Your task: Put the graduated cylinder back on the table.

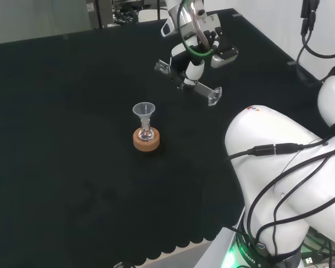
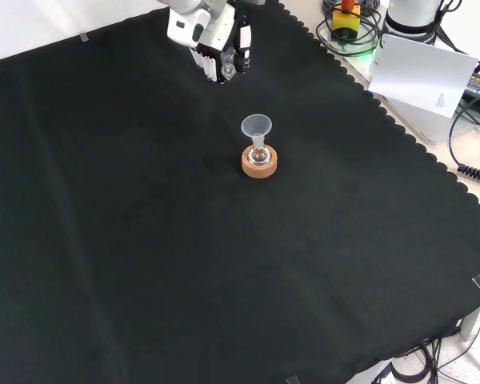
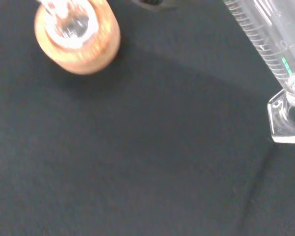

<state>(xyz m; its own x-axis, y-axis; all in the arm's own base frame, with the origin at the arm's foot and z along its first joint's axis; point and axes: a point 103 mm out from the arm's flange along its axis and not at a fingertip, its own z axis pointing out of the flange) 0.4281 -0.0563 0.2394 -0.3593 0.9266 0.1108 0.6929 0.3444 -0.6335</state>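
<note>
My hand hangs over the far right part of the cloth in the head view, its fingers curled round a clear graduated cylinder. The cylinder is tilted close to level, its hexagonal foot pointing towards the arm's base. In the wrist view its marked tube and foot float above the cloth. In the front view the hand shows at the top edge.
A small clear flask with a funnel in its neck stands on a cork ring mid-cloth, to the left of the hand in the head view. The same ring appears in the front view and the wrist view.
</note>
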